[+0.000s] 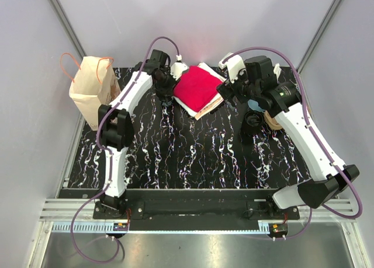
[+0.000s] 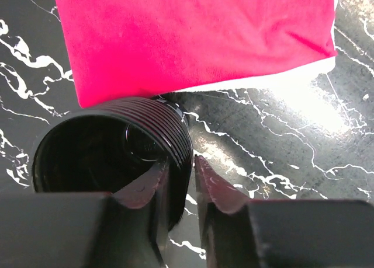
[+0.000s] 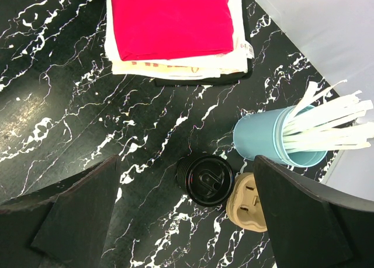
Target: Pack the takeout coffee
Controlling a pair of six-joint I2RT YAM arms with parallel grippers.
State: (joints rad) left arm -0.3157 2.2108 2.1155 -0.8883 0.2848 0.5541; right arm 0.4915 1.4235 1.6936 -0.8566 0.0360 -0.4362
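Your left claw [image 2: 181,162] is at the far middle of the table [image 1: 193,157], straddling the rim of an open black cup [image 2: 175,131]. One finger is inside the cup and the other is outside, with the ribbed wall between them. The fingers stand narrow. A thin slit shows beside the outer finger, and you cannot tell from here whether they press on the wall or merely flank it. The cup stands upright with no lid on it, just beside the near left edge of the red cloth [image 1: 198,87].

That red cloth lies on top of a stack of pale folded cloths [image 3: 175,66], far of the table's middle.

Your right claw [image 3: 186,163] hangs wide open above the right part of the table and holds nothing. Below it, in the right wrist view, a second black cup with its lid on [image 3: 205,180] stands upright between the two fingers. A tan lid [image 3: 248,208] lies touching this cup on its right. Just beyond the two stands a blue cup [image 3: 269,139] full of white sticks [image 3: 333,119], which lean out toward the right.

The paper bag [image 1: 90,90] stands upright at the far left corner, its mouth open and its orange handles up. It is well apart from both black cups, with your left arm stretched across the space between.
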